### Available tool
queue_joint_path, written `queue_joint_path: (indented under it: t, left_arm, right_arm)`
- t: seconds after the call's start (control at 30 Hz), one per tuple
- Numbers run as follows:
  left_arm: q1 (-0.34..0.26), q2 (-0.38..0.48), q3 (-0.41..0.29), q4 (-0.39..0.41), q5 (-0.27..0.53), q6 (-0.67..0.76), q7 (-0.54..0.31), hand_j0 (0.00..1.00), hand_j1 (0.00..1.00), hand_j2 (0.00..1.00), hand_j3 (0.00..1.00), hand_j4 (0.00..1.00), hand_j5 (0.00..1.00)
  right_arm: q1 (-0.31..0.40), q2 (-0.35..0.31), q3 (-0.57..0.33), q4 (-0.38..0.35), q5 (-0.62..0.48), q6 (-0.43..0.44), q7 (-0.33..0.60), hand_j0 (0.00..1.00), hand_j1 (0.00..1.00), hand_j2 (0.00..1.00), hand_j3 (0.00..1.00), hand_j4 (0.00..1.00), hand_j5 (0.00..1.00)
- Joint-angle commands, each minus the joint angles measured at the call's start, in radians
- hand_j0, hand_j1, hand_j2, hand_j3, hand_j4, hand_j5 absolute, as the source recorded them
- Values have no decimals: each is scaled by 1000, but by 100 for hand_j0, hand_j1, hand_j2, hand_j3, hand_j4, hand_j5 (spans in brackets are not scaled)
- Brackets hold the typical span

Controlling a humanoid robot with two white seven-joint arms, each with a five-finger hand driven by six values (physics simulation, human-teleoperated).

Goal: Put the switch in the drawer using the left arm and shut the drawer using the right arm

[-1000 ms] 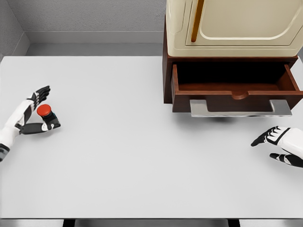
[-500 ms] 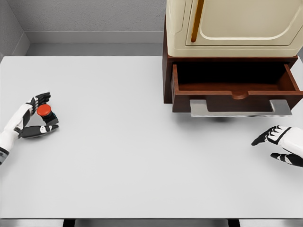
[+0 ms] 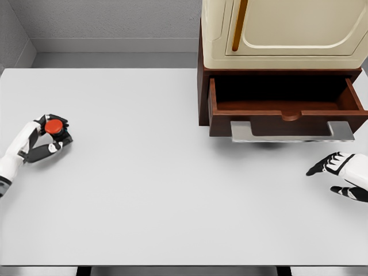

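We saw a broad, flat white table (image 3: 172, 201) filling most of the view, with a grey wall behind it. At the far right stood a dark brown wooden cabinet (image 3: 203, 92) topped by a cream, rounded appliance-like body (image 3: 287, 29) with an amber vertical strip; we could read no brand, label or writing on any of it. Below that, the cabinet's brown wooden drawer (image 3: 287, 109) stood pulled out and open, its dark inside in shadow, with a flat silver-grey metal handle plate (image 3: 290, 132) along its front edge.

The right hand (image 3: 339, 175), white with black fingers, lay low over the table at the right edge, well below and to the right of the drawer front. Its fingers (image 3: 317, 170) were spread and relaxed, pointing left, holding nothing and touching nothing we could make out.

The left hand (image 3: 43, 137) came in from the left edge, far from the cabinet. Its black fingers (image 3: 62, 123) were curled around the small switch with a round red button on a dark base (image 3: 55, 126), thumb below and the other fingers above and beyond it, so the switch sat clasped between them near the table's left side. We could not tell whether the switch's base touched the table or was clear of it.
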Motion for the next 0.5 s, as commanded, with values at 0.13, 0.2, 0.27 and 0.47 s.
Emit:
queue_joint_path:
  t: [0.13, 0.2, 0.27, 0.47]
  left_arm:
    - [-6, 1, -25, -81, -8, 8, -1, 36, 36, 36, 36, 36, 36]
    - [-18, -3, -54, -109, -11, 10, -1, 36, 36, 36, 36, 36, 36]
    - [-31, -4, -83, -129, -12, 10, -1, 36, 36, 36, 36, 36, 36]
    - [-92, -36, -157, -152, -14, 8, -1, 36, 36, 36, 36, 36, 36]
  right_arm:
    - [2, -17, 0, 0, -6, 0, 0, 73, 73, 73, 73, 73, 73]
    - [2, -20, 0, 0, -6, 0, 0, 73, 73, 73, 73, 73, 73]
    - [2, -29, -2, 2, -6, 0, 0, 73, 73, 73, 73, 73, 73]
    - [0, -33, -2, 3, -6, 0, 0, 73, 73, 73, 73, 73, 73]
